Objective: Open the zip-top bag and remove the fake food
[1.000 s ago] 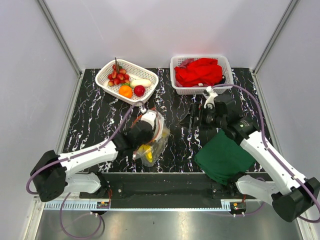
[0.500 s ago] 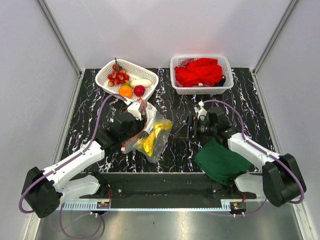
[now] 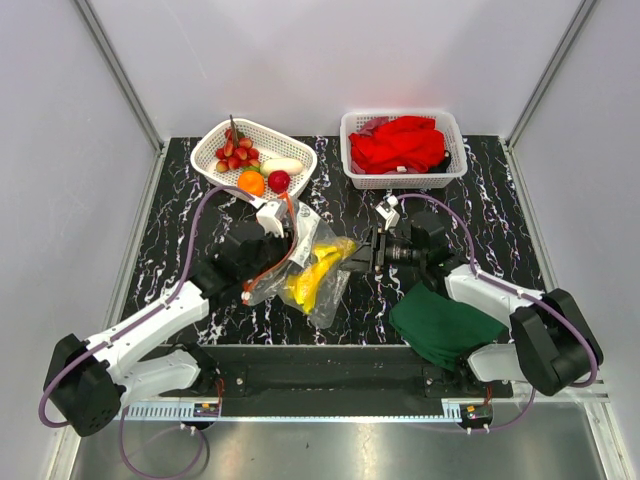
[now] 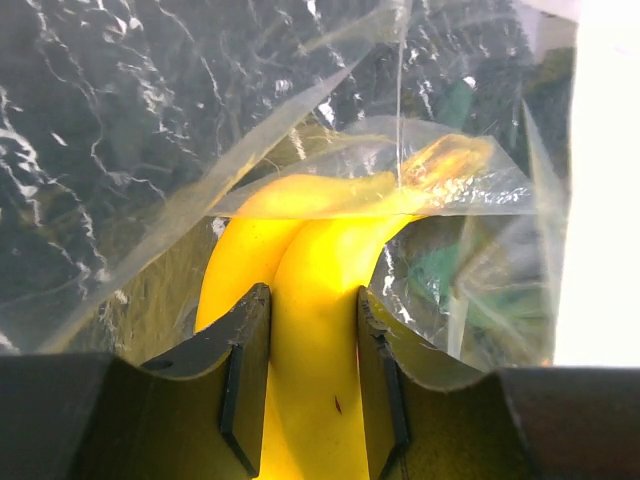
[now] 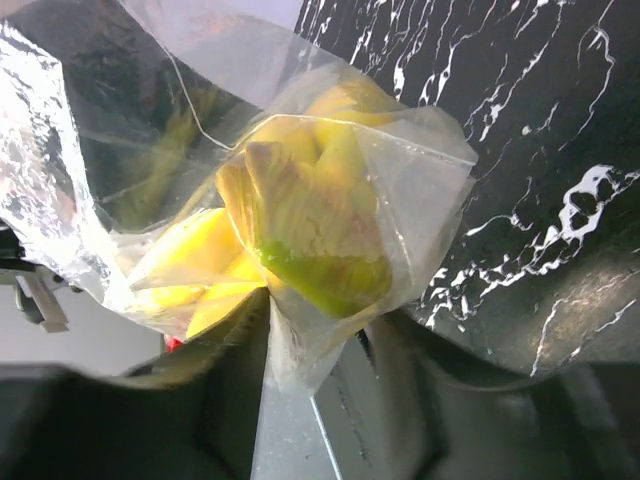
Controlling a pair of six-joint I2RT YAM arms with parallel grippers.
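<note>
The clear zip-top bag [image 3: 322, 296] is held up above the table's middle, with a yellow banana bunch [image 3: 312, 270] in it. My left gripper [image 3: 288, 264] reaches into it from the left and is shut on one banana [image 4: 320, 250], a black finger tight on each side [image 4: 311, 312]. My right gripper [image 3: 358, 255] meets the bag from the right. Its jaws stand partly closed around the bag's corner [image 5: 300, 350], where the bananas' green-brown stem end [image 5: 310, 240] shows through the plastic; a gap remains at one finger. More fake food, including grapes [image 3: 235, 152], an orange [image 3: 251, 182] and an apple [image 3: 279, 181], sits in a white basket [image 3: 303, 152].
A second white basket [image 3: 452, 126] at the back right holds a red cloth [image 3: 398, 145]. A dark green folded cloth [image 3: 445, 320] lies at the front right, under my right arm. Grey walls close the table on three sides.
My left gripper has lifted and turned the bag with the bananas toward the right. My right gripper has come left from the back, reached the bag's corner, and its jaws have narrowed from wide open.
</note>
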